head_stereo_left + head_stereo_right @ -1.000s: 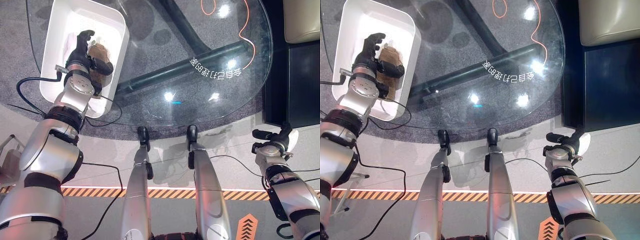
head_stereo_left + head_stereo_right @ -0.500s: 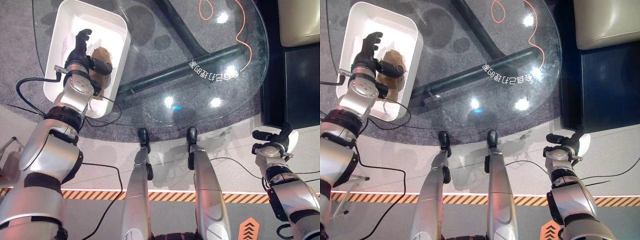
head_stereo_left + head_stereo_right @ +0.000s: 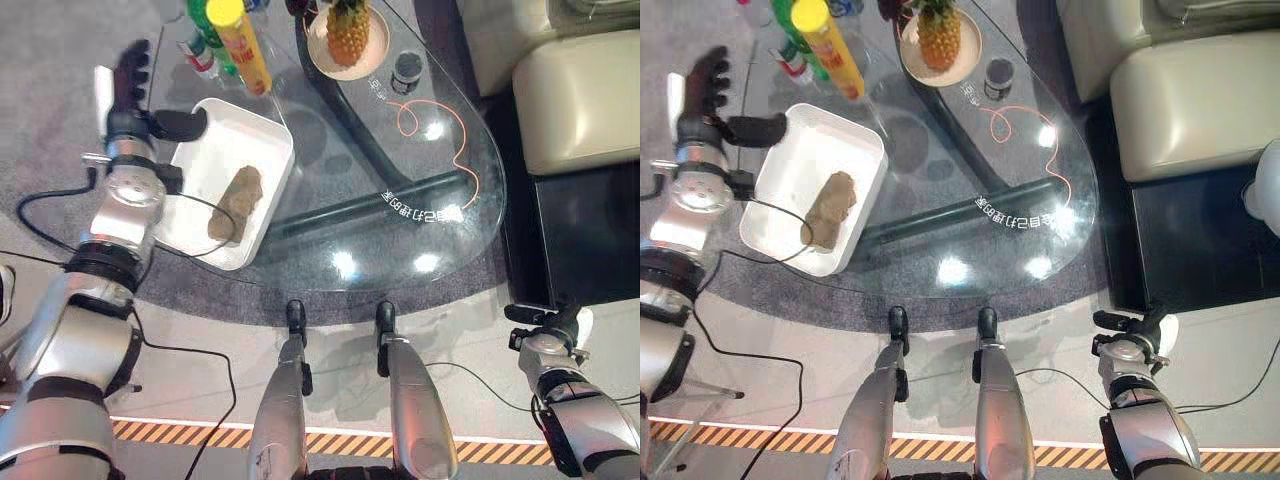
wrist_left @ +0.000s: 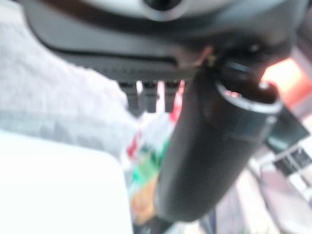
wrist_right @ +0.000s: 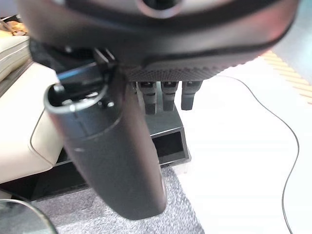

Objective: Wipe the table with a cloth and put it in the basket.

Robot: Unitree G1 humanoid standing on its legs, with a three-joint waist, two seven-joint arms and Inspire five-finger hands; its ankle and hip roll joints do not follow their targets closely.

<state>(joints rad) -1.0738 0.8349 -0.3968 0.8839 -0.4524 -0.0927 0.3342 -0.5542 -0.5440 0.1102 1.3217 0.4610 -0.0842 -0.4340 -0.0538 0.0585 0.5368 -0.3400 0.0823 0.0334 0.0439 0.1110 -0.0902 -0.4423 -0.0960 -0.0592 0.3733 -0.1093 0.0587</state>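
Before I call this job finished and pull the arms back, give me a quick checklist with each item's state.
1. Cloth inside the white basket: ok, it lies along the basket floor.
2. Left hand let go of the cloth: ok, fingers straight, holding nothing, beside the basket's far corner.
3. Right hand free: ok, just above table height, fingers relaxed, nothing held.
4. Left hand apart from the yellow bottle: ok, a gap shows.
5. Glass table wiped clean: cannot tell, reflections hide the surface.
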